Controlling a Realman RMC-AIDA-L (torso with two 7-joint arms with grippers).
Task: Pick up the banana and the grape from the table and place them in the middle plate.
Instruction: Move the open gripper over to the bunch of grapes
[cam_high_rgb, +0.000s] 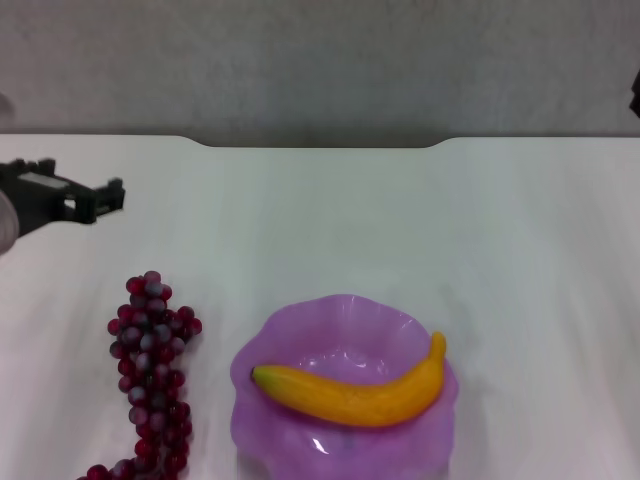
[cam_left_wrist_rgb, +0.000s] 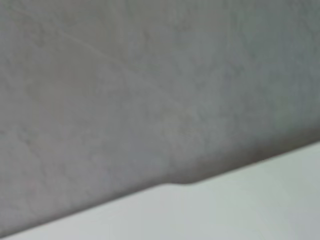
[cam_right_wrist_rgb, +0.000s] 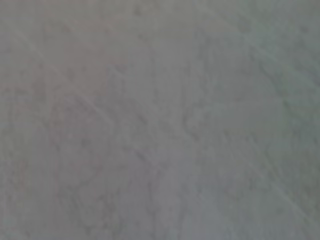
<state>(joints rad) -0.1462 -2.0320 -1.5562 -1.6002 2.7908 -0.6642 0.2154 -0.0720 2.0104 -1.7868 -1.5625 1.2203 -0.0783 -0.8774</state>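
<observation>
The grape bunch lies on the table at the near edge of the head view, nearer than and a little right of the left gripper, which hovers at the left edge, apart from it; whether its fingers are open cannot be told. Right of the grape, the middle plate holds the banana. Bare tabletop stretches beyond and right of the gripper to the notched far edge. The right gripper is barely in view.
</observation>
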